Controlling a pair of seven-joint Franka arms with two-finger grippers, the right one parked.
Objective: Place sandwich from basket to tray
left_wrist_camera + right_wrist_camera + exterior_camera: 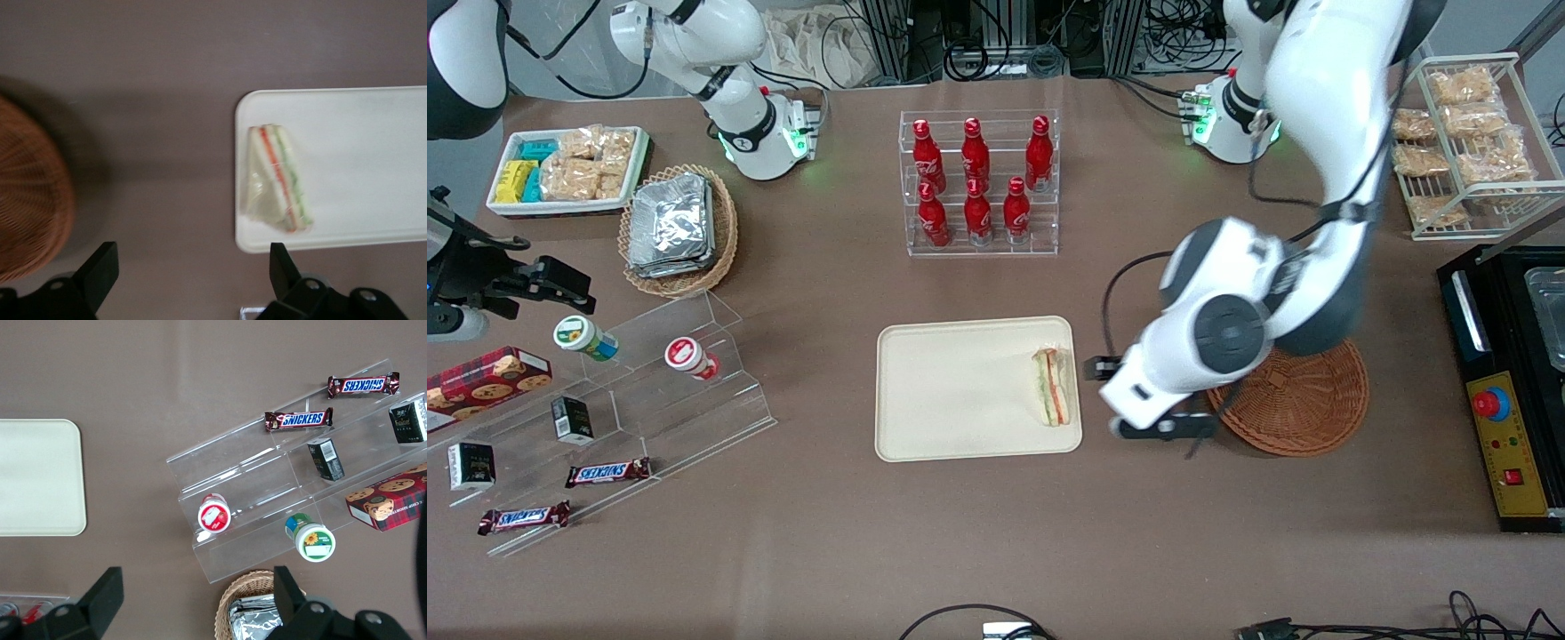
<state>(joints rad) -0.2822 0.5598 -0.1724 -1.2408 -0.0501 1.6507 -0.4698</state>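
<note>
Sandwich (1053, 386) lies on the tray (960, 391), at the edge nearest the basket (1303, 400), with the delivery apparently made.

Nearest the front camera, the left arm's gripper (1149, 418) hangs over bare table between tray and basket, its fingers (100, 263) spread wide and holding nothing. The wrapped wedge rests flat just inside the tray's rim, filling layers showing, clear of the gripper. The reddish-brown basket sits partly under the arm toward the working arm's end of the table, and what shows of it looks empty. Farther off stands a rack of red bottles (978, 182). What remains is probably the withdrawal: it would go best as a straight lift, jaws kept apart, without sweeping across the tray's rim or nudging the wedge.
</note>
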